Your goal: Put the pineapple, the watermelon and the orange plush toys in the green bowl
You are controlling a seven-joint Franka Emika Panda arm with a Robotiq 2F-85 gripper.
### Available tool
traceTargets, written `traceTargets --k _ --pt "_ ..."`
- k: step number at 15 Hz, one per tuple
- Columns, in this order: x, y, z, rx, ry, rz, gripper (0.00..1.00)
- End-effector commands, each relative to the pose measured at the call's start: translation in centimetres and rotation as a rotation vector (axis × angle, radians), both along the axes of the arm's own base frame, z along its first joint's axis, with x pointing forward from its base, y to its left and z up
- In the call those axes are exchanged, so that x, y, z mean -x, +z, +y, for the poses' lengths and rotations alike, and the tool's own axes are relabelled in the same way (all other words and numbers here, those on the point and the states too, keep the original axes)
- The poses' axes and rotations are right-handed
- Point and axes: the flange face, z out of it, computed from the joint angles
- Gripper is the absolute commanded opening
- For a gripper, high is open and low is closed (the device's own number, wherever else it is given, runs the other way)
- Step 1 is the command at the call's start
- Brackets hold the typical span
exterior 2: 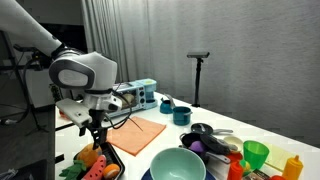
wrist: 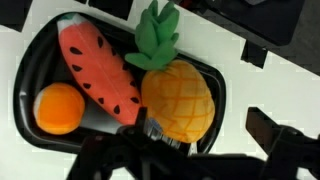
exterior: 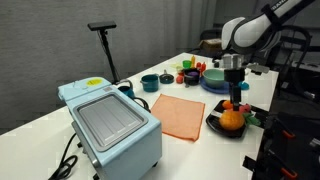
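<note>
Currently | orange point(wrist: 58, 107) at black tray's point(wrist: 30, 62) left end, watermelon point(wrist: 98, 68) mid-tray, pineapple point(wrist: 178, 100) touching it at right | end effector point(exterior: 233, 96) held over tray, fully open | green bowl point(exterior 2: 178, 165) set apart from tray | risk: watermelon may be dragged along if pineapple is gripped

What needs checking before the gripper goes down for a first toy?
1. All in the black tray: pineapple, watermelon, orange: ok.
2. The gripper hangs above the tray: ok.
3. The fingers are open and empty: ok.
4. The green bowl holds no toy yet: ok.
5. The fingers are centred on one toy: cannot tell.
</note>
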Motion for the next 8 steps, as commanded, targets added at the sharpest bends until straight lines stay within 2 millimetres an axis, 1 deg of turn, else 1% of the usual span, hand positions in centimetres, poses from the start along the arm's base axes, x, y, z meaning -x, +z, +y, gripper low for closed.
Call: traceTargets --k 1,4,5,6,8 --pt "-0.9 -3.0 1.4 0.013 0.082 0.004 1.00" --pt "-0.9 -5.0 2.6 0.019 0.118 0.013 1.00" --pt "-0.9 -5.4 2.9 0.027 0.129 0.013 0.75" --pt "-0.8 -5.7 3.1 0.042 0.148 0.013 0.74" --pt "-1.1 -5.8 3.4 0.084 0.184 0.005 0.58"
